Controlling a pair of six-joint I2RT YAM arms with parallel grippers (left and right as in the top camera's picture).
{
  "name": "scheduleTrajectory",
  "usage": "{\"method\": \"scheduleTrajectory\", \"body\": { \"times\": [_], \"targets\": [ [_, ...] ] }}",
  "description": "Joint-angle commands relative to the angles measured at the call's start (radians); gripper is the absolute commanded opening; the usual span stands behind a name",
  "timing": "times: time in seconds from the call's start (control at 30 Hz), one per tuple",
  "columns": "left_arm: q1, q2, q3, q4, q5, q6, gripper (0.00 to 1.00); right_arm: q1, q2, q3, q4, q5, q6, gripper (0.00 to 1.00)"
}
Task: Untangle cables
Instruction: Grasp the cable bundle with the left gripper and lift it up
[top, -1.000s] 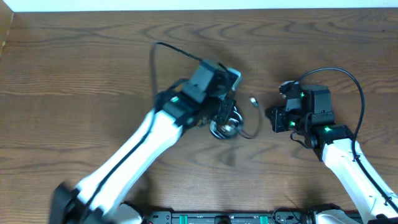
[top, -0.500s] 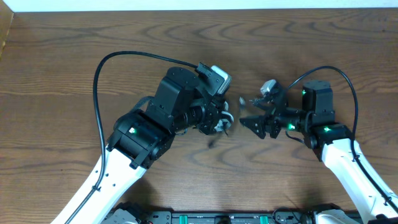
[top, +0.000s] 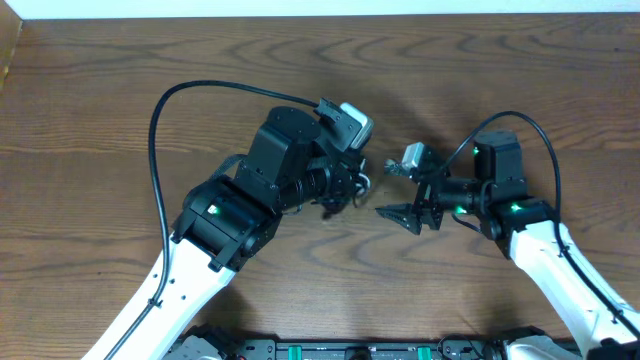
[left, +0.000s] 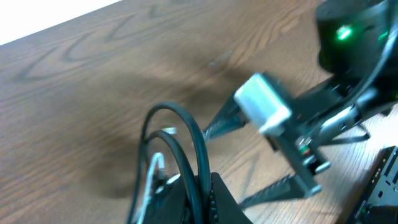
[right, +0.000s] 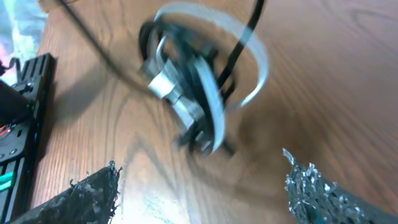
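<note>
The cables (right: 189, 93) are a small coiled bundle of black cords with a white/silver one, blurred in the right wrist view. My left gripper (top: 347, 190) is shut on the bundle; in the left wrist view two black loops (left: 177, 134) rise from between its jaws (left: 200, 190). My right gripper (top: 384, 190) stands open just right of the bundle, facing it. Its fingers (right: 93, 190) sit wide apart with only bare table between them. The bundle lies just ahead of their tips, apart from them.
The wooden table (top: 120, 90) carries nothing else. The left arm's thick black wire (top: 165, 100) arcs over the left half. The right arm's white wrist camera (left: 261, 104) sits close to my left gripper. A black rail (top: 360, 350) runs along the front edge.
My right gripper has opened wide and swung left towards the bundle. My left arm changed pose a second ago and has since held the bundle almost still.
</note>
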Motion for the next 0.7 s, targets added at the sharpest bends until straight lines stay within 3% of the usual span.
{"method": "scheduleTrajectory", "body": {
  "times": [0.0, 0.23, 0.53, 0.6, 0.67],
  "targets": [
    [0.004, -0.007, 0.026, 0.027, 0.036, 0.013, 0.07, 0.042, 0.047, 0.010, 0.013, -0.033, -0.031, 0.85],
    [0.005, -0.007, 0.026, 0.013, 0.039, 0.010, 0.07, 0.061, 0.125, 0.010, 0.132, -0.021, -0.030, 0.85],
    [0.005, -0.007, 0.026, 0.007, 0.042, -0.003, 0.08, 0.062, 0.134, 0.010, 0.155, 0.051, -0.030, 0.83],
    [0.005, -0.007, 0.026, 0.008, 0.047, -0.009, 0.08, 0.062, 0.138, 0.010, 0.158, 0.036, -0.031, 0.78],
    [0.005, -0.007, 0.026, 0.008, 0.047, -0.010, 0.08, 0.062, 0.141, 0.010, 0.158, 0.032, -0.035, 0.57]
  ]
}}
